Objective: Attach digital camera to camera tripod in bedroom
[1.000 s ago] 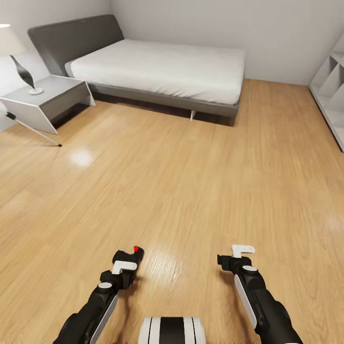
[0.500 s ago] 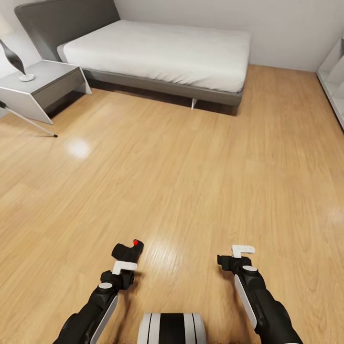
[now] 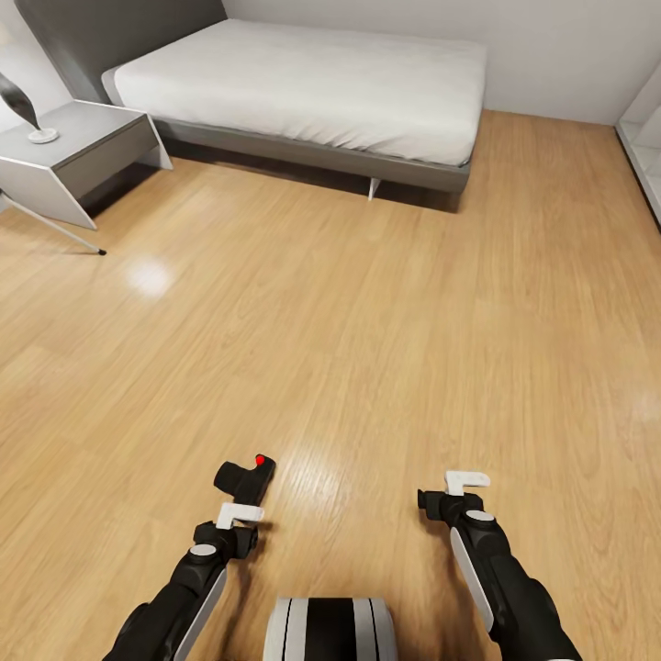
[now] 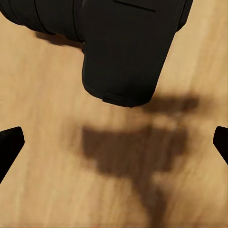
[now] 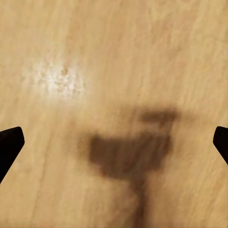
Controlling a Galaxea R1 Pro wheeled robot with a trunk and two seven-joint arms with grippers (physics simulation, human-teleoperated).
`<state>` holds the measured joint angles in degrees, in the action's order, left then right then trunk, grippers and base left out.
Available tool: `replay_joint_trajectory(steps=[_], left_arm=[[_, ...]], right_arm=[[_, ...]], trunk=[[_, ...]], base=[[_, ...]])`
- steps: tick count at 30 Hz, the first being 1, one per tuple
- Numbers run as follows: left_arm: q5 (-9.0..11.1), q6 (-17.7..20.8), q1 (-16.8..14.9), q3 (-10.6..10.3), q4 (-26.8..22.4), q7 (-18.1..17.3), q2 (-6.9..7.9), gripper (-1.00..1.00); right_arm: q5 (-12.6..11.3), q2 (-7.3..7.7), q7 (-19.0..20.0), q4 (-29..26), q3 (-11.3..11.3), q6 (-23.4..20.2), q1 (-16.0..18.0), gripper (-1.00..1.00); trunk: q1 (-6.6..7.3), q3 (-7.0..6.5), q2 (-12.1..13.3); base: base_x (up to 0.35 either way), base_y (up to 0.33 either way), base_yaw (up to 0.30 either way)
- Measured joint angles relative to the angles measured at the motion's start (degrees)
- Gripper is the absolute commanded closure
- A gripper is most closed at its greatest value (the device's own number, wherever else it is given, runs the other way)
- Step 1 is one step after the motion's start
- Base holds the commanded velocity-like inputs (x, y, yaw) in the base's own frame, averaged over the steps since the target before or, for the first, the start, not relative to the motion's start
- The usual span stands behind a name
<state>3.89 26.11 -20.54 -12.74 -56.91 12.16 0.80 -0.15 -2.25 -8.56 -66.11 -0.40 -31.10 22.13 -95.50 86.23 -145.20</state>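
I am looking down over both arms at the plank floor [image 3: 367, 349] of the bedroom. The digital camera [image 3: 244, 477], black with its red dot on top, is sitting just ahead of my left gripper [image 3: 240, 512], beyond the fingertips and apart from them rather than between them. In the left wrist view the camera [image 4: 126, 47] is lying on the wood ahead, and the two fingertips [image 4: 9, 145] are standing wide apart at the frame edges, so that gripper is spread and holding nothing. My right gripper [image 3: 466, 479] is hanging over bare floor, its fingers [image 5: 9, 145] likewise spread. Far ahead at the left, one thin leg of the camera tripod [image 3: 55, 231] is slanting beside the grey nightstand [image 3: 78, 156], near the bed [image 3: 312, 92].
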Motion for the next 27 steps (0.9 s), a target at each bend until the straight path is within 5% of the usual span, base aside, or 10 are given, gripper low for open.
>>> replay_joint_trajectory(steps=[11, 27], left_arm=[[-2.9, -3.29, 0.12, -0.74, 3.23, -0.37, 0.44, -1.0], [-0.28, -5.46, 0.18, -3.2, 5.31, -2.93, 0.75, -1.0]], right_arm=[[0.09, 0.0, -0.05, 1.69, -0.08, 0.91, 0.0, -1.0], [0.17, 0.0, -0.01, 0.72, 0.0, 1.05, 0.0, -1.0]], trunk=[[0.0, 0.0, 0.0], [0.0, 0.0, 0.0]], base=[[0.0, 0.0, 0.0], [0.0, 0.0, 0.0]])
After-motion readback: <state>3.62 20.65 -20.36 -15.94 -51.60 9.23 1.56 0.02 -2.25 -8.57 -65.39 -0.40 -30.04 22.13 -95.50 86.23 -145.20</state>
